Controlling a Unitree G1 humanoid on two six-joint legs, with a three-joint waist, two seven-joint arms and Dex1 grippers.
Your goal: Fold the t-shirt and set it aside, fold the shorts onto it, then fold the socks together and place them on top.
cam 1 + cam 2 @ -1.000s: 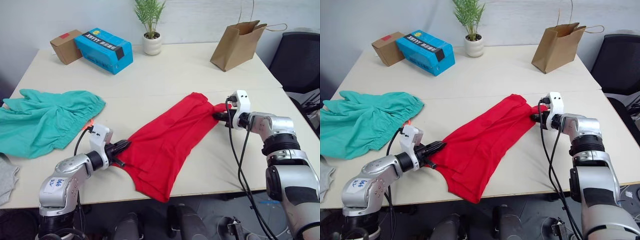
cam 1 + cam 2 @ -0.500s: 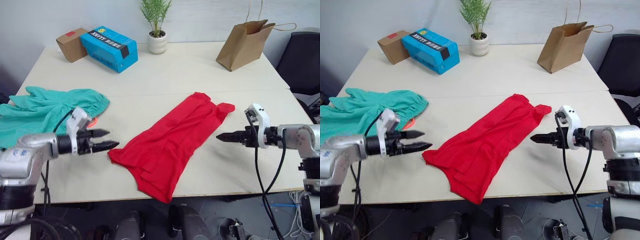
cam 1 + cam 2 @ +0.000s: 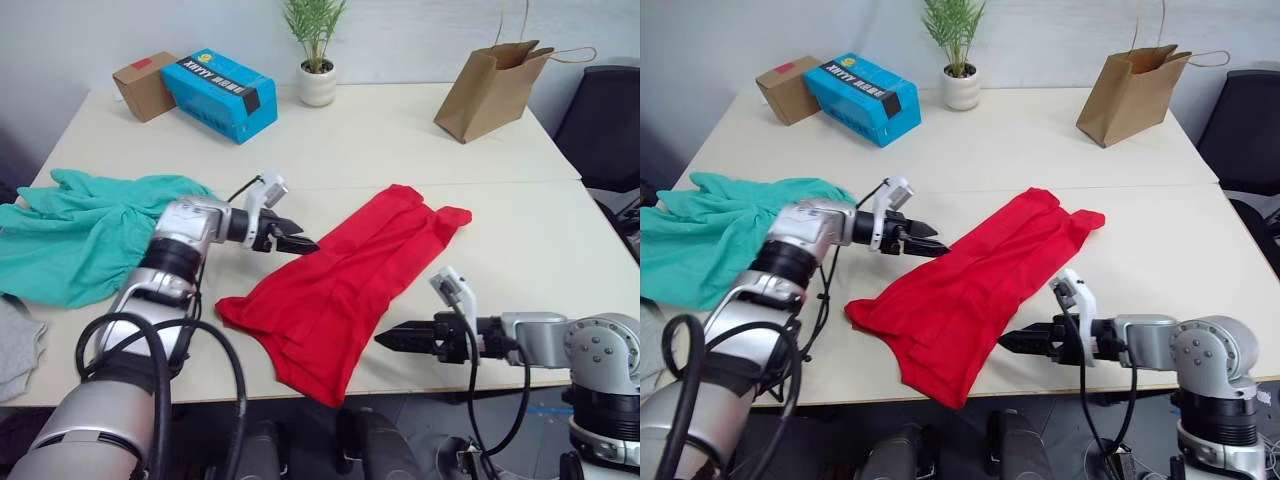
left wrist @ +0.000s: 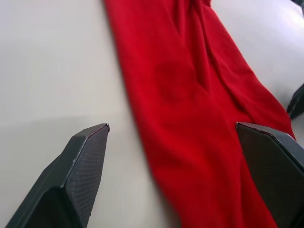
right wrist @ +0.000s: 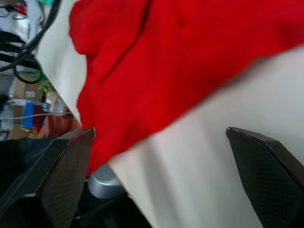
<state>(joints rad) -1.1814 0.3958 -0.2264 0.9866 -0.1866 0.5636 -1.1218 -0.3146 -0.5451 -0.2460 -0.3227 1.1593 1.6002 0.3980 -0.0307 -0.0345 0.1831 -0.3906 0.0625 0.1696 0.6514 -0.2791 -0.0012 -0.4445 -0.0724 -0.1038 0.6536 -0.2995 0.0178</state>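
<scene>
Left eye view, over the tabletop (image 3: 400, 140): the t-shirt (image 3: 345, 290) lies in a long red diagonal band, roughly halved lengthwise, its near end spilling over the front edge. My left gripper (image 3: 292, 241) sits at the band's left edge about midway along, fingers spread wide with nothing between them; the left wrist view shows that red edge lying between the two open pads (image 4: 78, 161). My right gripper (image 3: 405, 340) points at the opposite edge near the front, fingers also parted and empty — close to the cloth, though I cannot tell whether it touches.

The shorts (image 3: 95, 230) lie bunched at the far left, well apart from the shirt, and a grey scrap that I take for the socks (image 3: 15, 345) sits at the left margin near the front.

Risks, as I judge them: pinching only the top layer at either side would peel the half-fold open instead of carrying the whole band over. The overhanging end could drag more cloth off the tabletop if I pull toward myself. Unequal grips — one high, one low along the band — would skew the next fold, leaving a crooked base for the shorts to land on.
</scene>
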